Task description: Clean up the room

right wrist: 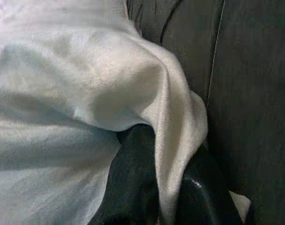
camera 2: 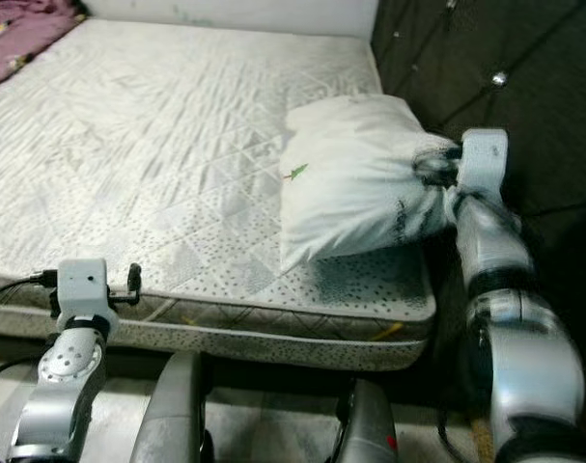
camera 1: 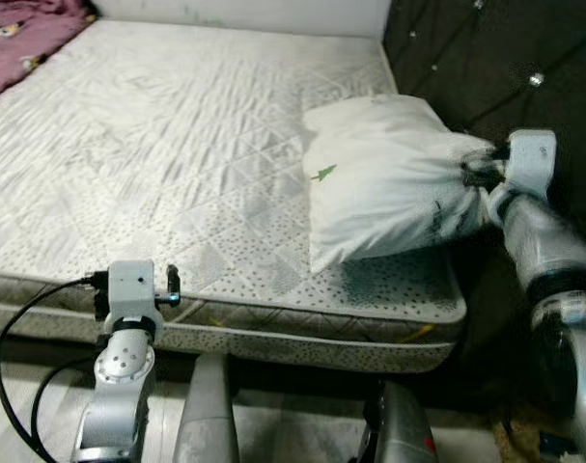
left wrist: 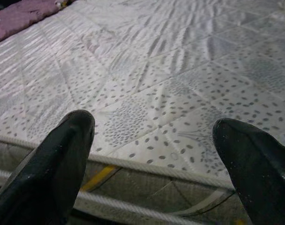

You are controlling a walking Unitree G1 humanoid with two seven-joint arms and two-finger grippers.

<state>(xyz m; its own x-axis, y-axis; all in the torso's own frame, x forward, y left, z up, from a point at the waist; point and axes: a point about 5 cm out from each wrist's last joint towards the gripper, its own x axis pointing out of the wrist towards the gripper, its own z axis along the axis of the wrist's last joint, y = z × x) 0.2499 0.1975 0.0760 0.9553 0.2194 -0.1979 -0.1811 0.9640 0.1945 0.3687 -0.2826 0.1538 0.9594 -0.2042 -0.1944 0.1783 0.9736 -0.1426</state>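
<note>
While your right gripper (right wrist: 170,187) pinches the white pillow (camera 1: 389,178) by 1 bunched corner, expect it soft, light, floppy; your left gripper (left wrist: 154,140) hangs open.

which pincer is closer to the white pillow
Right. The right pincer is shut on a fold of the plump white fabric pillow by the dark headboard; the left pincer hangs open at the mattress's near edge, well away.

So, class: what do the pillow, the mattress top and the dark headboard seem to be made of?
Pillow: soft white woven cloth, matte; it bunches into folds between the right gripper's fingers.
Mattress: quilted fabric, slight sheen, stitched diamonds with printed dots.
Headboard: dark tufted padding with shiny buttons, probably fabric or leatherette.
</note>
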